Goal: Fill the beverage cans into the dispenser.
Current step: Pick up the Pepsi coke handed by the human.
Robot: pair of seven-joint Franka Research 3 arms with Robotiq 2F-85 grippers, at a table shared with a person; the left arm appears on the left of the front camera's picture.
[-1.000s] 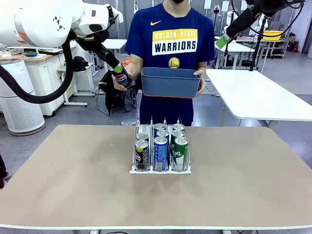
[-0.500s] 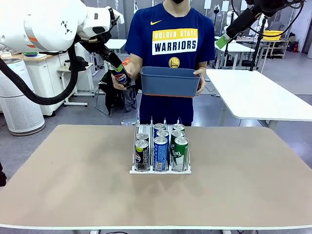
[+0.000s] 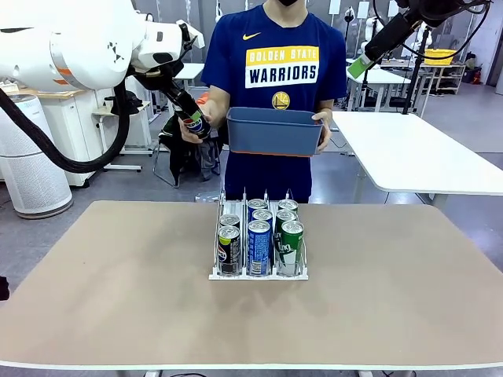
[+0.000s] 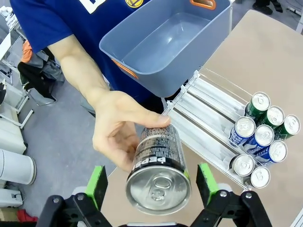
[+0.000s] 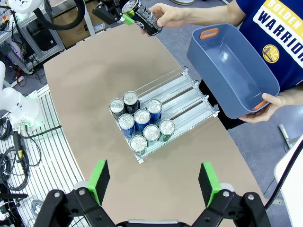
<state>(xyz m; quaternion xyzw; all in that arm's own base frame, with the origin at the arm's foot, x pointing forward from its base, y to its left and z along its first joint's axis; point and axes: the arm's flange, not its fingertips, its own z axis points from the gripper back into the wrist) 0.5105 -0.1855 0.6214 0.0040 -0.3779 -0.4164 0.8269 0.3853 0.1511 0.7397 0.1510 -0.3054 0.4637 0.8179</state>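
Currently found the left gripper (image 4: 150,183) spread to full width, raised off the desk (image 3: 118,283) near the person's chest, green pads standing one to each side of a black Pepsi can (image 4: 158,163). No pad contact visible; nothing gripped. Can carried wholly by the person's hand (image 4: 118,130), fingers wrapped round the body, silver top turned toward the wrist camera, axis tilted.

Judged risks:
- Pinching of the person's fingers if closed now, given the fingers lying on the can wall close to one pad.
- Knocking the can from the hand if closed off-centre; smooth round aluminium likely to slide or roll between flat pads.
- Dropping the can if released by the hand before a firm clamp.
- Striking the thin dividers on the later descent if carried tilted.

Found the right gripper (image 5: 154,182) likewise fully parted, holding nothing, hovering high above the desk.

Noted a blue-grey bin (image 4: 165,42) in the person's other hand, no contents seen.

Located the dispenser (image 4: 208,113) mid-desk: clear plastic, three lanes, white base. Counted eight cans (image 4: 262,137) upright at the robot-side end: two black, three blue, three green. Far ends of all lanes bare.
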